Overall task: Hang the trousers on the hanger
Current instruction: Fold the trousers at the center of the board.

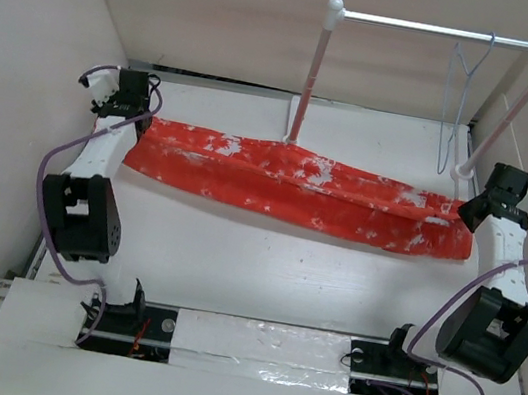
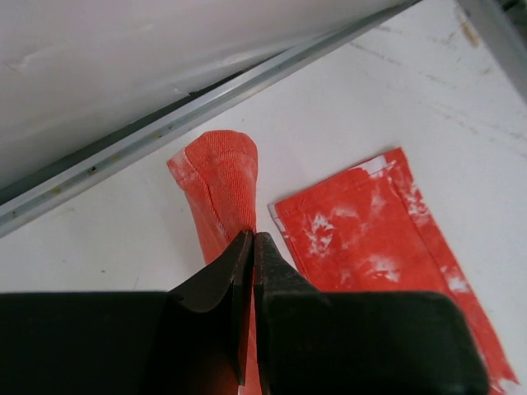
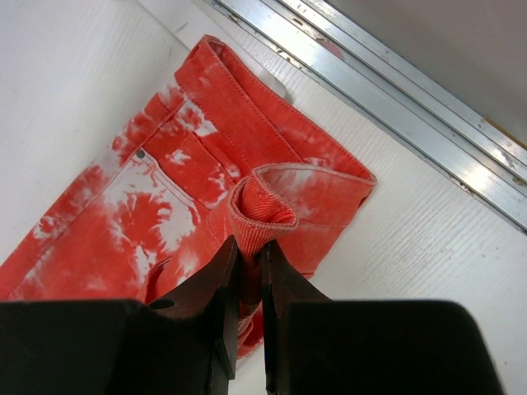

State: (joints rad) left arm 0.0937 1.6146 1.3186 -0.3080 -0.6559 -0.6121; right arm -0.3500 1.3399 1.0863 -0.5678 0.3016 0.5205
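**Orange-red trousers strung out between both arms, hanger over by the right one**

Starting at 9 o'clock in the overhead view: the left gripper (image 1: pixel 134 113) is clamped tight on a leg cuff. Its wrist cam shows the jaws pinched right on a fold of the hem, and the other leg end lies flat just beside it. From there the trousers (image 1: pixel 296 188) run as one long band across the table (image 1: pixel 261 278), long axis roughly 9 to 3 o'clock, dipping a bit toward the right. I can't tell whether the middle is resting or just clear of the surface.

The hanger (image 1: pixel 460 99) hangs by its hook on the white rail stand (image 1: pixel 444 30), up around 1 o'clock. At 3 o'clock the right gripper (image 1: pixel 472 207) is pinched on the waistband.

So the waist end is the near one. From the right gripper the hanger sits about 11 o'clock and higher, so I'd guess that arm leads and the left one feeds the slack.
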